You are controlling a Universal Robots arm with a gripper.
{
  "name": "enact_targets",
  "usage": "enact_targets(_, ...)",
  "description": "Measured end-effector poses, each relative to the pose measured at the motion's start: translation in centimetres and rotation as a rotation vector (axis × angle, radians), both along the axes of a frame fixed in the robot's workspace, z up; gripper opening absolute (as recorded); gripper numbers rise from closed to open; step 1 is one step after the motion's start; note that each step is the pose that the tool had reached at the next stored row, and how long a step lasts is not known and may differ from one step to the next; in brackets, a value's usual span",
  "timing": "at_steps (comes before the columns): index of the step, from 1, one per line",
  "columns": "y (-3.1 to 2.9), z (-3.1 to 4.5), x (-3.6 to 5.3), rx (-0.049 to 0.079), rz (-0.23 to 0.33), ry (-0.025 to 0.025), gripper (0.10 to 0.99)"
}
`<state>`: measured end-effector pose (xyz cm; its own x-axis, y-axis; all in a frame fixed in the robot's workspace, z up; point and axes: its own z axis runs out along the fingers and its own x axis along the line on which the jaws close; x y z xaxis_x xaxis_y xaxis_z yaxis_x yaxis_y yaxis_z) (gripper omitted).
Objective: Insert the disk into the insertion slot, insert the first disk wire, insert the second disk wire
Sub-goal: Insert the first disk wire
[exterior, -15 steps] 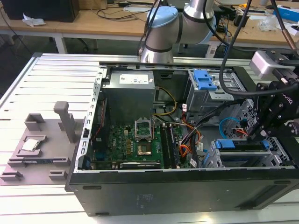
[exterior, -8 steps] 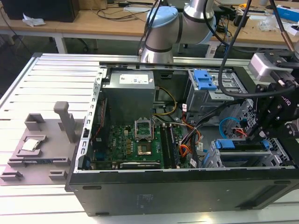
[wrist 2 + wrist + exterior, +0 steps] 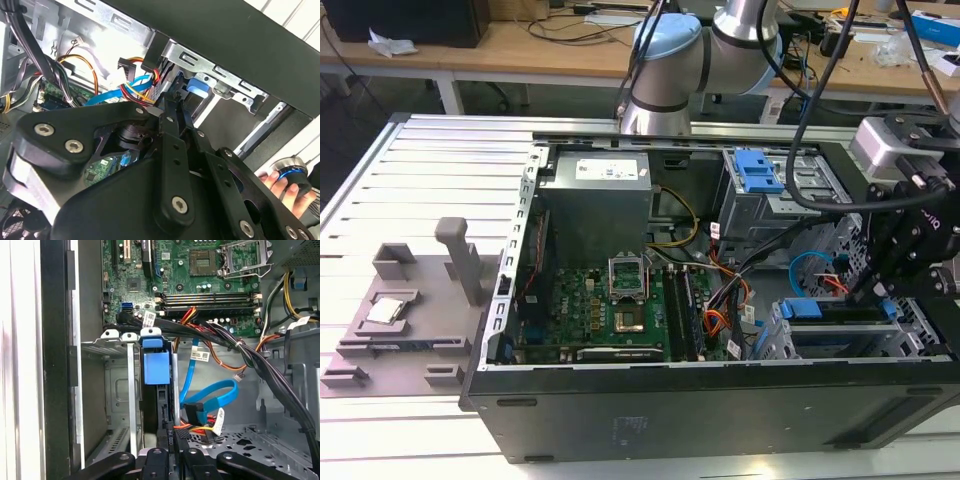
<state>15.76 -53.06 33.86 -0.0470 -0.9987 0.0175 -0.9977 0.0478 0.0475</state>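
With the disk (image 3: 156, 367) seated in the insertion slot (image 3: 117, 390) and the gripper (image 3: 175, 434) pinched nearly shut, apparently on the black wire plug (image 3: 184, 428), keep that plug square to the disk's socket and press straight in, gently.

silver arm (image 3: 745, 35), pale blue joint caps (image 3: 665, 45), black screw-studded gripper (image 3: 167, 106).
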Motion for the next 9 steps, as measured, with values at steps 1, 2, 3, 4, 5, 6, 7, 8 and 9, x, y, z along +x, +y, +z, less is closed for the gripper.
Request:
enact_targets(1,0.0,-0.05,0.02,0.0,-0.001,0.0001,0.176)
enact_targets(2,0.0,-0.12,0.05,0.0,-0.001,0.0001,0.176)
enact_targets(3,0.0,-0.19,0.09,0.0,-0.002,0.0001,0.176)
enact_targets(4,0.0,-0.23,0.12,0.0,-0.002,0.0002,0.176)
enact_targets(5,-0.01,-0.3,0.18,0.0,-0.002,0.0002,0.176)
enact_targets(6,-0.01,-0.34,0.22,0.0,-0.002,0.0002,0.176)
enact_targets(7,-0.01,-0.39,0.24,0.0,-0.002,0.0002,0.176)
enact_targets(8,-0.01,-0.45,0.25,0.0,-0.002,0.0002,0.176)
enact_targets(9,-0.01,-0.5,0.25,0.0,-0.002,0.0002,0.176)
